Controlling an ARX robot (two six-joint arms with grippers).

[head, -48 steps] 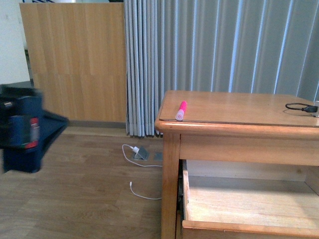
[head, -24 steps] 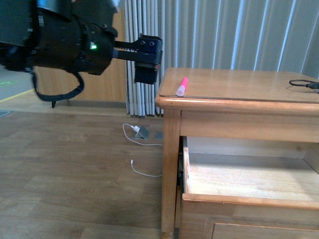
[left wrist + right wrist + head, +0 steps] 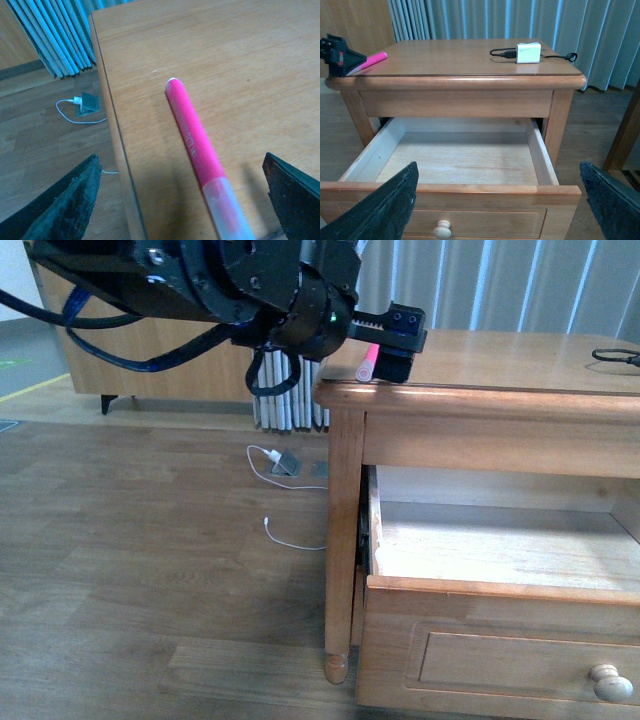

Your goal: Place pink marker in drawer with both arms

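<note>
- Pink marker [image 3: 366,361] lies flat on the top of the wooden table [image 3: 480,400], near the table's left front corner and just inside the edge. Its paler cap end points toward the front edge.
- Left arm [image 3: 220,280] reaches across from the left at tabletop height. Left gripper [image 3: 398,338] sits at the marker.
- Left wrist view: the two black fingers [image 3: 67,202] are spread wide, one on each side of the marker. Neither touches it, and the cap end is the end closer to the camera.
- Drawer [image 3: 480,587] below the tabletop is pulled out, showing its pale board floor. A round knob [image 3: 611,681] sits on the panel front below it.
- Right gripper [image 3: 497,167] hangs in front of the open drawer above its front rim, fingers far apart and holding nothing.
- A white adapter [image 3: 527,52] with a black cable [image 3: 502,52] rests on the far right of the tabletop, well apart from the marker.
- A white charger and cord [image 3: 276,461] lie on the wooden floor left of the table leg.
</note>
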